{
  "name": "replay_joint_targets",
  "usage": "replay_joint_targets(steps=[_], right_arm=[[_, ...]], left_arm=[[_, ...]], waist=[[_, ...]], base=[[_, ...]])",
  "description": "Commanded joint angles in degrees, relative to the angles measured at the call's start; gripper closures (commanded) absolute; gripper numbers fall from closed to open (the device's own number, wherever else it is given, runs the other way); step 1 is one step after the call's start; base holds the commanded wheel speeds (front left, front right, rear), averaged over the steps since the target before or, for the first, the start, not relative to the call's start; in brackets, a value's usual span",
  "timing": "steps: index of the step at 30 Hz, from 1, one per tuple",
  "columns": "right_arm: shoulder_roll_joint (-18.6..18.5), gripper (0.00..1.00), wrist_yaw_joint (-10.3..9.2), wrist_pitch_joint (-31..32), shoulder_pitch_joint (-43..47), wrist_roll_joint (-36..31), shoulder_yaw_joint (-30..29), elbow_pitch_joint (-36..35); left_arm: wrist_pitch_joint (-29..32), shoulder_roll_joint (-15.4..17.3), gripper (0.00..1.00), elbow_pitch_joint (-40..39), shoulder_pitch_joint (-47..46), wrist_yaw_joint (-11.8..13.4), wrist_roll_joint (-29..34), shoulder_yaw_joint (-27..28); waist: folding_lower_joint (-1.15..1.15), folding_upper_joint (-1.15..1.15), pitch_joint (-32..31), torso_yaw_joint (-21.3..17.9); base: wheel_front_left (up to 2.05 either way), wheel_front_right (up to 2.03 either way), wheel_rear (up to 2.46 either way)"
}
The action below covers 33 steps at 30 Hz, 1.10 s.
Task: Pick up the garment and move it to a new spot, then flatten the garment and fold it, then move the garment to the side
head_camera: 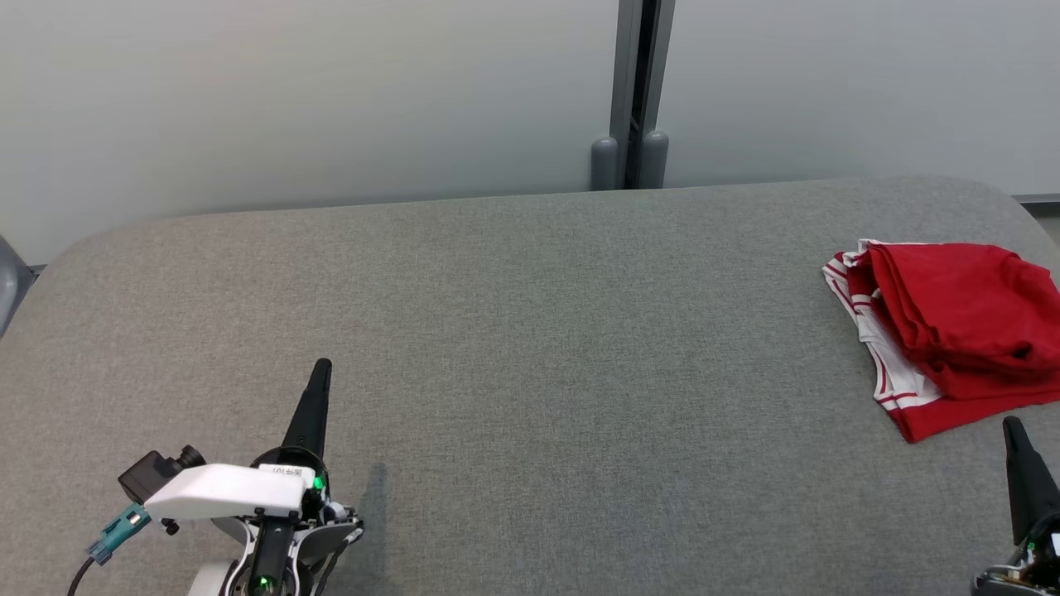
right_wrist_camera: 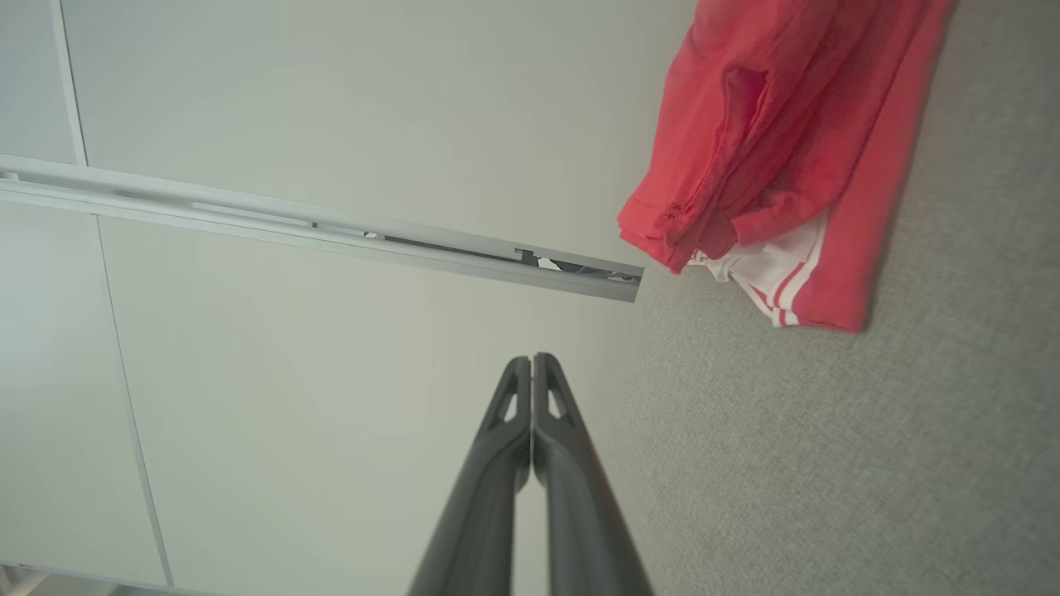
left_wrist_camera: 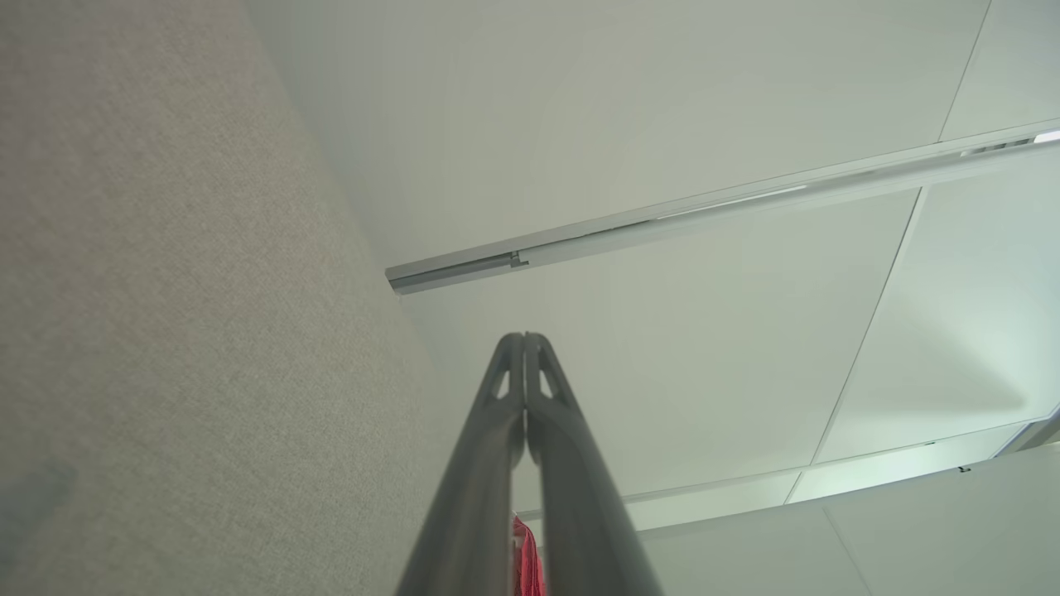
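Nearest the head camera, the left claw (head_camera: 323,366) sat well above the near left part of the grey fabric-covered bench (head_camera: 530,331), its two long dark fingers pressed together into a single point and pinching nothing. A white cover (head_camera: 228,488), a small black camera (head_camera: 157,472) and a teal connector (head_camera: 124,526) showed on its wrist. In its own wrist view the left claw (left_wrist_camera: 525,339) was likewise closed tip to tip, with a sliver of red cloth visible low between the fingers. The right claw (head_camera: 1012,424) rose from the near right corner of the head view, and the right wrist view showed it (right_wrist_camera: 531,360) with fingers pressed together and empty. The garment (head_camera: 961,323), red with white trim carrying red stripes, lay folded in a loose, rumpled bundle at the bench's right edge, toward the far right corner. It rested flat on the fabric, near the right claw's tip but apart from it; in the right wrist view the garment (right_wrist_camera: 778,149) lay off to one side of the fingers. Behind the far edge stood pale wall panels joined by a grey post (head_camera: 638,91).
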Motion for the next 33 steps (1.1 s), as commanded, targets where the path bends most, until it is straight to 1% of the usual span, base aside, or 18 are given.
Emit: replay_joint_targets(steps=[1, 22, 33], right_arm=[[-0.55, 1.0, 0.01, 0.6, 0.37, 1.59, -0.42, -0.46], [-0.62, 1.0, 0.0, 2.95, 1.16, 10.12, -2.42, -1.36], [-0.63, 1.0, 0.0, 2.91, 1.14, 10.17, -2.4, -1.36]], left_arm=[[0.38, 0.33, 1.0, -0.1, -1.25, -0.34, -1.38, 0.3], [2.07, 0.28, 1.0, 0.56, -2.52, -0.34, -8.31, 0.51], [2.11, 0.21, 1.0, 0.55, -2.47, -0.34, -8.03, 0.57]], waist=[[0.0, 0.0, -0.01, -0.11], [0.0, 0.0, -0.17, -1.37], [0.0, 0.0, -0.18, -1.42]], base=[[0.0, 0.0, 0.0], [0.0, 0.0, 0.0], [0.0, 0.0, 0.0]])
